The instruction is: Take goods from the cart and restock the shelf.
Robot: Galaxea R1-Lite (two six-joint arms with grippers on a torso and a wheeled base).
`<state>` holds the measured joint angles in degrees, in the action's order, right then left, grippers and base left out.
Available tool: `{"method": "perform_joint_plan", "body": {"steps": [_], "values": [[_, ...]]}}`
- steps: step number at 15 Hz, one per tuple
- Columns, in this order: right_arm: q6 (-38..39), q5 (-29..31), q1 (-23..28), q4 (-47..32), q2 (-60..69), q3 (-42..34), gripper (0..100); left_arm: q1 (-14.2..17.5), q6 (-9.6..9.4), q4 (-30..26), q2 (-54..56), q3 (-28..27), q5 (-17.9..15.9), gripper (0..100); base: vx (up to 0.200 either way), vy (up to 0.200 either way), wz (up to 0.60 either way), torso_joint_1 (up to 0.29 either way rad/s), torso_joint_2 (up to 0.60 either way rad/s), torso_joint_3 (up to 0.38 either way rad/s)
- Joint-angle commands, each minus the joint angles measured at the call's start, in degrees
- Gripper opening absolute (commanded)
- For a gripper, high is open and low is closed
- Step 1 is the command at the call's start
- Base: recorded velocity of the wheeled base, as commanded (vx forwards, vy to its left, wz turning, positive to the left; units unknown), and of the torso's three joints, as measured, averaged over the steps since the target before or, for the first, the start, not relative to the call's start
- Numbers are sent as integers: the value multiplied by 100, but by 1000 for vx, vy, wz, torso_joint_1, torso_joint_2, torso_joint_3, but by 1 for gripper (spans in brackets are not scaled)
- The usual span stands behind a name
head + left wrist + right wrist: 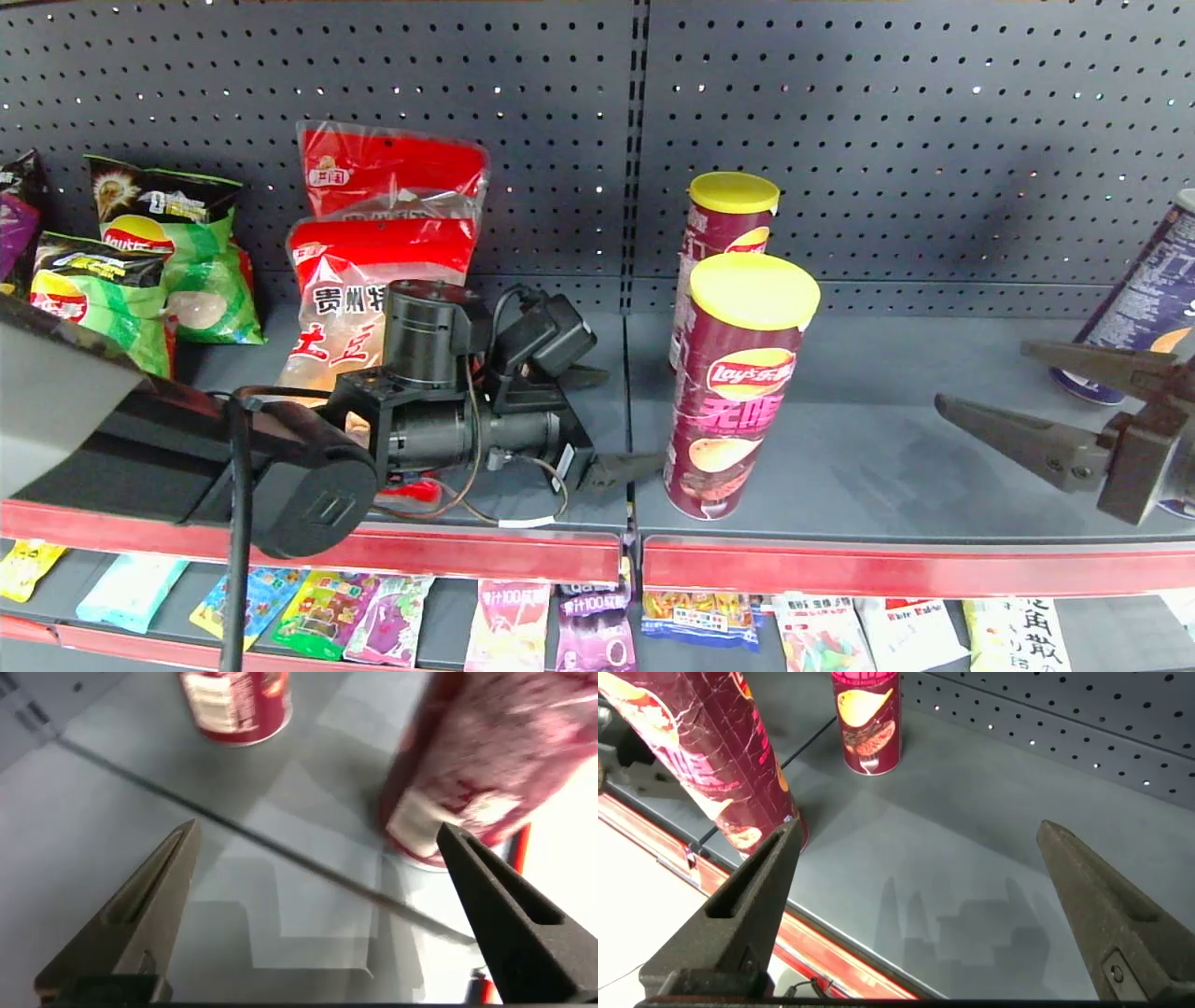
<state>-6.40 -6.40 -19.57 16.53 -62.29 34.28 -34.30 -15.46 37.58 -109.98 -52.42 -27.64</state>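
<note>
We log the shelf [887, 457] with a maroon chip can [738, 392] upright near its front edge and a second can [726, 224] behind. The left gripper [633, 417] is just beside the front can, jaws released; the right gripper [980, 373] is well apart, jaws released and empty.

This is a shop aisle. A grey metal shelf [887, 448] stands against a perforated back panel [934, 112], and red strips [915, 565] run along its front edge, as on retail racks. Goods stand in rows facing out: tall chip cans [738, 392] with yellow lids, green crisp bags [177, 252] and red-topped snack bags [383, 243]. On the lower shelf [448, 607] lie many small colourful packets [504, 625] side by side.
</note>
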Motion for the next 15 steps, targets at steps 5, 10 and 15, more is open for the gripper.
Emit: {"method": "perform_joint_plan", "body": {"steps": [5, 10, 15], "values": [[-2, -2, -3, -1, -28, 17, 100, -24, -1, 3, -120, -163, 39, 100, 0, 0, 0, 0, 0, 0], [-2, -2, -3, -18, -90, -44, 100, -15, -10, 12, -6, 92, 30, 100, 0, 0, 0, 0, 0, 0], [-10, -19, -21, -27, -257, -97, 100, -24, -10, 12, 381, 311, 21, 100, 0, 0, 0, 0, 0, 0]]}}
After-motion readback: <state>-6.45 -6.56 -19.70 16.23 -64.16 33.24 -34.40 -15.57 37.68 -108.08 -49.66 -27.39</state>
